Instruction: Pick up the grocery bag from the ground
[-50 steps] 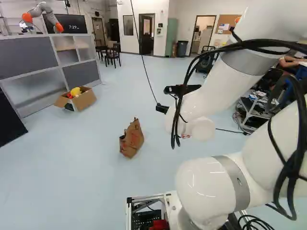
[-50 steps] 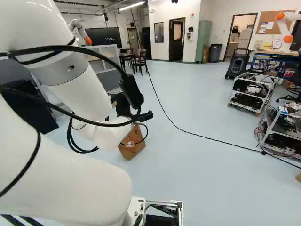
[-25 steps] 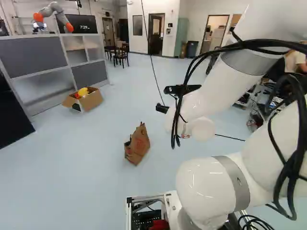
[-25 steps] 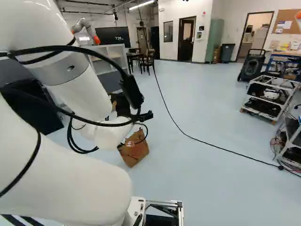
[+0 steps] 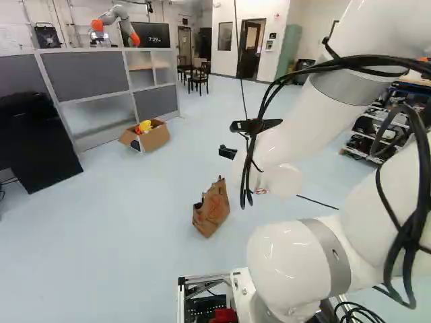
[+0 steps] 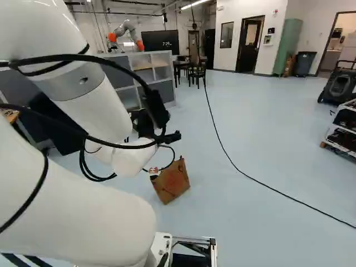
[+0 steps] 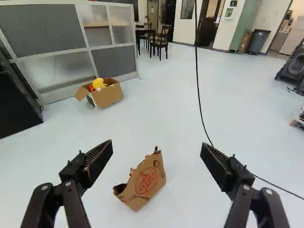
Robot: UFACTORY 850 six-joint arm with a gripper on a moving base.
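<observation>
A brown paper grocery bag (image 5: 213,210) with a round red printed emblem (image 7: 146,180) on its broad side sits alone on the pale blue floor (image 5: 135,235), near the middle of the left base view. The paper is creased and the bag leans at a slant, one end rising to a ragged peak. Its uneven, dark mouth (image 7: 120,189) gapes beside the printed side; what is inside cannot be made out
</observation>
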